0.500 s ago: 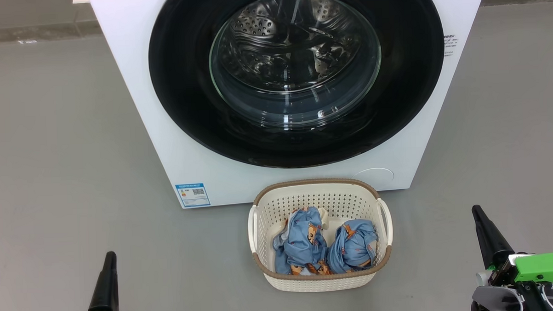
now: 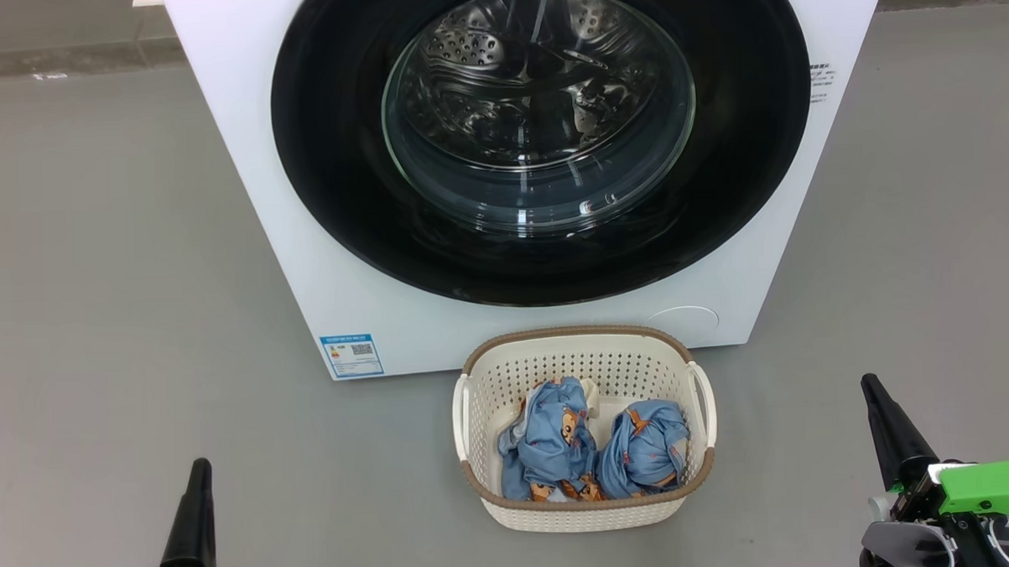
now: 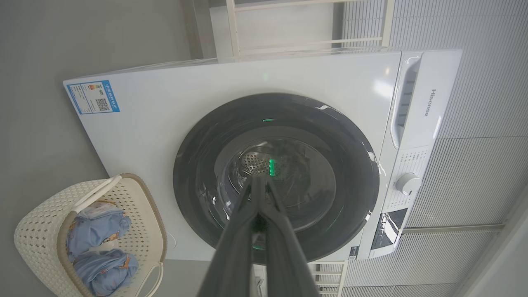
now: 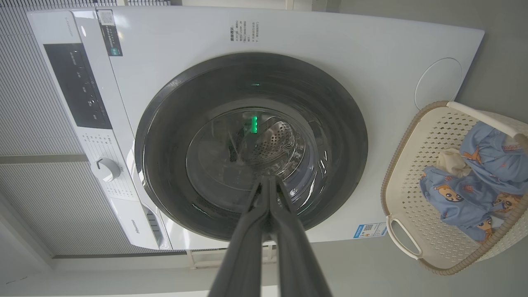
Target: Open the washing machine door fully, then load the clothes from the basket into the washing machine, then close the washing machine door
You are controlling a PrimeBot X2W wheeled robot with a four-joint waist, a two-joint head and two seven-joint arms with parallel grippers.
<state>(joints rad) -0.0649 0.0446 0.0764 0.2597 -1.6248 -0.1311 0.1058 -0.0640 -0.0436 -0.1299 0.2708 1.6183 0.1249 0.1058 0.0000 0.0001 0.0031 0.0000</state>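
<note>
The white washing machine (image 2: 301,232) stands straight ahead with its round black door (image 2: 332,155) closed flat against the front; the steel drum shows through the glass window. On the floor just in front sits the cream basket (image 2: 588,515), holding two light blue bundles of clothes (image 2: 552,437). My left gripper (image 2: 199,470) rests at the lower left, shut and empty, well left of the basket. My right gripper (image 2: 870,384) rests at the lower right, shut and empty, right of the basket. Both wrist views face the door (image 3: 198,173) (image 4: 165,136), with the fingers (image 3: 247,214) (image 4: 255,214) pressed together.
Grey floor (image 2: 110,289) spreads out on both sides of the machine. A blue label sticker (image 2: 352,354) marks the machine's lower left corner. The control panel with its dial (image 3: 407,183) sits at the machine's top. A ribbed wall (image 3: 474,103) stands behind.
</note>
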